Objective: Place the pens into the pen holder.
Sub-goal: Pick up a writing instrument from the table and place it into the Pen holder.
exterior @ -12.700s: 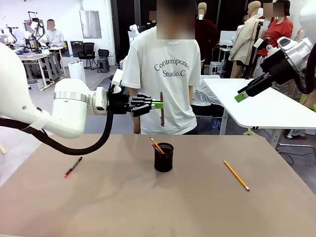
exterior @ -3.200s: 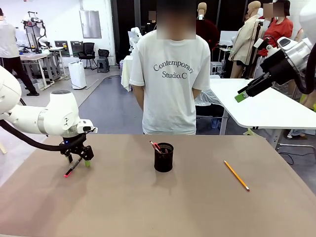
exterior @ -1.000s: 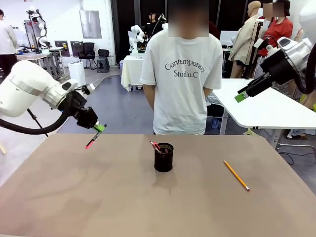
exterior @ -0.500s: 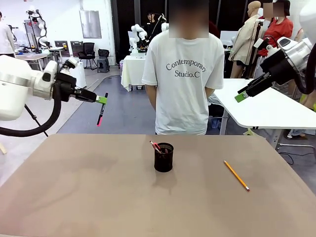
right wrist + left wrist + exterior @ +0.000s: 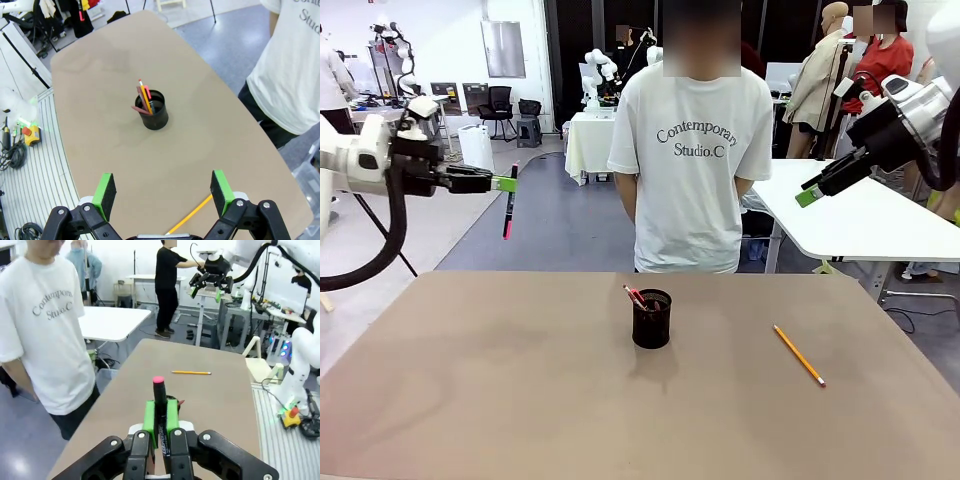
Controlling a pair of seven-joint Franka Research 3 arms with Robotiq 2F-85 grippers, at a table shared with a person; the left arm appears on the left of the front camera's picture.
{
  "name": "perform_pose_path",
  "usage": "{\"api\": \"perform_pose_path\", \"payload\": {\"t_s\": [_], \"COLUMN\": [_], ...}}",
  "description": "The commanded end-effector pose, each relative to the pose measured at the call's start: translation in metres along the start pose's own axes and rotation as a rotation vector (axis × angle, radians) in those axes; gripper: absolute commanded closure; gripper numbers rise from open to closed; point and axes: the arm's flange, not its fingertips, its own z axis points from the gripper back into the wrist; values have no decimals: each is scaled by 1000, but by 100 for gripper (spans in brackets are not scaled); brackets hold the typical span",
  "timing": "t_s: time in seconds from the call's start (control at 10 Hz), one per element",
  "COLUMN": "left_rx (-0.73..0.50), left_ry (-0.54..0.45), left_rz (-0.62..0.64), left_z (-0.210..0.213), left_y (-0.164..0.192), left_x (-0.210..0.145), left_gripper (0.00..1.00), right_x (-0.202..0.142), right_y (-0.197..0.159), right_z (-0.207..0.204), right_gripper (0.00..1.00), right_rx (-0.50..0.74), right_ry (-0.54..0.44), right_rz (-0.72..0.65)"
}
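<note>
My left gripper (image 5: 504,183) is high above the table's far left corner, shut on a black pen with pink-red ends (image 5: 509,207) that hangs nearly upright. In the left wrist view the pen (image 5: 159,399) sits clamped between the green pads (image 5: 148,416). The black mesh pen holder (image 5: 651,319) stands mid-table with pens in it, well to the right of and below that gripper. A yellow-orange pencil (image 5: 798,355) lies flat on the table's right side. My right gripper (image 5: 807,193) stays high at the right, open; its wrist view looks down on the holder (image 5: 155,116) and pencil (image 5: 192,214).
A person in a white T-shirt (image 5: 700,150) stands at the far edge, just behind the holder, arms down. The brown table (image 5: 520,400) is bare around the holder and pencil. A white table (image 5: 880,225) stands beyond the right side.
My left gripper has lifted the pen higher and drawn it back to the left, turning it from slanted to nearly upright. Right arm, holder and pencil are unmoved.
</note>
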Motion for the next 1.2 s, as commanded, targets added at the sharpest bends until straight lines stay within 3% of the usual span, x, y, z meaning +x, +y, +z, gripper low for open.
{"api": "perform_pose_path", "payload": {"t_s": [0.0,0.5,0.6,0.9,1.1], "left_rx": [-19,-16,-28,13,-82], "left_ry": [5,8,97,94,57], "left_rz": [64,47,-3,-159,-261], "left_z": [-9,-9,-22,-85,-131], "left_y": [7,5,4,2,-14], "left_x": [-4,-11,-17,-25,-27], "left_gripper": [100,100,100,100,100], "right_x": [2,2,2,2,2], "right_y": [1,1,1,1,1], "right_z": [1,1,1,1,1], "right_gripper": [0,0,0,0,0], "right_rx": [7,7,7,7,7], "right_ry": [-15,-15,-15,-15,-15], "right_rz": [-2,-2,-2,-2,-2]}}
